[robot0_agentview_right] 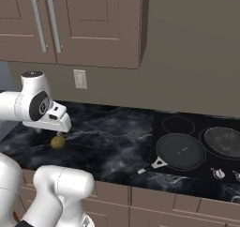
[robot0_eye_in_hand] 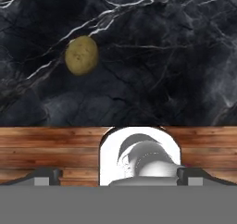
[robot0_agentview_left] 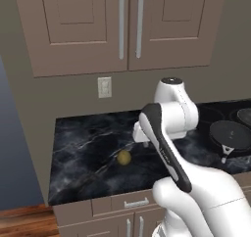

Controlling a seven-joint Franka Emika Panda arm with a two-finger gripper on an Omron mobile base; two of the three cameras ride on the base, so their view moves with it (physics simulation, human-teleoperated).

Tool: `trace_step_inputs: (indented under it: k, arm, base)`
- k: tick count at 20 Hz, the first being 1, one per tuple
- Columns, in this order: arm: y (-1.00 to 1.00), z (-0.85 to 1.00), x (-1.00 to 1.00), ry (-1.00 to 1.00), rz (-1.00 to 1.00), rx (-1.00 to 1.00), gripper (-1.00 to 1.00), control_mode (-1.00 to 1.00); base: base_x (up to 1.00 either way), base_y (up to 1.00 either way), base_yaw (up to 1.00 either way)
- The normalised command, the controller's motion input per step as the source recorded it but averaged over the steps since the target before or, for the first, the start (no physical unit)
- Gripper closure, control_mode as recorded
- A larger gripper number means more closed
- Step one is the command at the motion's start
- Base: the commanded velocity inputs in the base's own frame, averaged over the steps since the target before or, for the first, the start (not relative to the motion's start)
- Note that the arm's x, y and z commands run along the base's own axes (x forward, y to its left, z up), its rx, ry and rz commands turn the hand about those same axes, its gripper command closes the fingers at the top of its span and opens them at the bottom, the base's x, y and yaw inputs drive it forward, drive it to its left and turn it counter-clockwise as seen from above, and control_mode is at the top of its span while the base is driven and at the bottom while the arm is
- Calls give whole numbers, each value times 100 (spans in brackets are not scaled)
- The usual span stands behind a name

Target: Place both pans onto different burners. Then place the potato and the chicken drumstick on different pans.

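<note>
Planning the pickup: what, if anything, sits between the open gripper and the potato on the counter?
Nothing visible. The potato lies alone on bare black marble counter, with the gripper open and apart from it.

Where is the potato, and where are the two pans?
potato (robot0_eye_in_hand: 81, 55), hand view, middle of its yellowish skin.
black pan (robot0_agentview_right: 181, 151), right base view, centre of its flat inside, on the cooktop.
dark grey pan (robot0_agentview_right: 224, 140), right base view, centre of its speckled inside, on the cooktop.
</note>
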Motion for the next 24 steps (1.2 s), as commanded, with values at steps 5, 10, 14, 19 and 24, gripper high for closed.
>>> trace_step_inputs:
  k: [5,10,14,19,24]
  arm:
    - [17,-37,39,0,3,2,-100,-100]
    - [27,-50,31,0,3,0,-100,-100]
    - [32,-52,22,0,2,0,-100,-100]
    - [27,-43,23,0,0,0,-100,-100]
    - [13,-29,18,0,1,0,-100,-100]
  base:
    - [0,0,0]
    - [0,0,0]
    - [0,0,0]
    - [0,0,0]
    - [0,0,0]
